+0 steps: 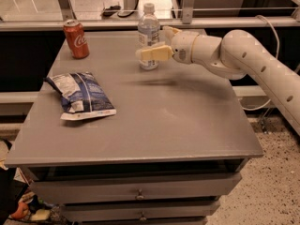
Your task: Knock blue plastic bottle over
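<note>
The blue plastic bottle [148, 29] stands upright at the back middle of the grey table [154, 125]. It is clear, with a white cap and a printed label. My gripper [160, 43] reaches in from the right at the bottle's lower half. It is open. One pale finger [152, 54] lies across the front of the bottle but doesn't look to be touching it yet. The other finger [168, 31] sits just right of the bottle, a little behind.
A red Coca-Cola can [76, 39] stands at the back left. A blue-and-white crinkled snack bag [80, 95] lies on the left side. A railing and glass run behind the table's back edge. Drawers sit under the tabletop.
</note>
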`<state>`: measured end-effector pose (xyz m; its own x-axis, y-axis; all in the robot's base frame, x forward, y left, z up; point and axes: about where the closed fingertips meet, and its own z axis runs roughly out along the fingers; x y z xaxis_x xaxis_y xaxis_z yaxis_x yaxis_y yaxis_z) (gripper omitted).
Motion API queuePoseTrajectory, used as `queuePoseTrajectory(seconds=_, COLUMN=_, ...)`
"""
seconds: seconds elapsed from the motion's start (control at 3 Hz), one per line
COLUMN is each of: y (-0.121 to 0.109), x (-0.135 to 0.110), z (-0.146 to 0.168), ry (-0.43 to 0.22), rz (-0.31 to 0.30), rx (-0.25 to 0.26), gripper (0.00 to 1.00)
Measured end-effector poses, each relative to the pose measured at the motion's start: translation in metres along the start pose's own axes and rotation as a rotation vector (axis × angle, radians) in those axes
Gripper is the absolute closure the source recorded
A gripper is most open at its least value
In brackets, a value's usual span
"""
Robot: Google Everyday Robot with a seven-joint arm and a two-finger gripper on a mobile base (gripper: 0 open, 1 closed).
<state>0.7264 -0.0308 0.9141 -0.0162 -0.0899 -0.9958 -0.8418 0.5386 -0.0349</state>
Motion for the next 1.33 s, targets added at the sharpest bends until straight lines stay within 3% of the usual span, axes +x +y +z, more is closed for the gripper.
queuePoseTrajectory(seconds=0.67, y=0.0039, x=-0.0006, z=0.0048, ry=-0.001, rz=0.0, rx=-0.009, gripper=0.61)
queuePoseTrajectory(seconds=1.0, y=0.0065, x=-0.001, z=0.0082, ry=-0.001, rz=0.0, rx=-0.016, gripper=0.92)
queuePoseTrajectory(seconds=1.33, y=0.0078, x=-0.002, z=0.0098, ry=0.004, rz=-0.001, rx=-0.021, gripper=1.0)
